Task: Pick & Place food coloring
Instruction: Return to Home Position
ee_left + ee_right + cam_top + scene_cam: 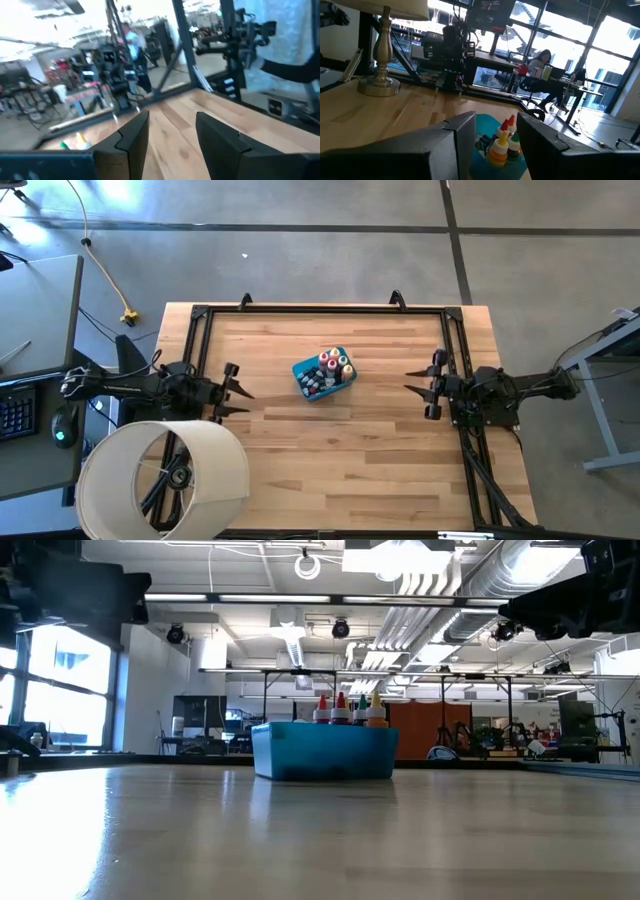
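Wood makes up the desk [350,470]. At its left side stands a lamp with a white shade [165,475]. Near it hangs the left gripper [240,391], its fingers [131,140] apart with nothing between them. In the middle sits the blue tub [300,370], and the food coloring [335,364] stands inside it, little bottles packed close together. At the right side is the right gripper [420,387], its fingers [462,135] also apart and empty.

No bottle lies loose on the desk, so the job looks done and only going home is left. To do that well, I think both arms should pull back slowly, well away from the tub and the lamp, so nothing gets knocked.

The high view shows both arms and the whole desk at once. The low view shows what it cannot — the caps poking up over the tub's rim. The right wrist view shows the lamp's metal foot [379,85] and a person [542,60] sitting far off in the room.
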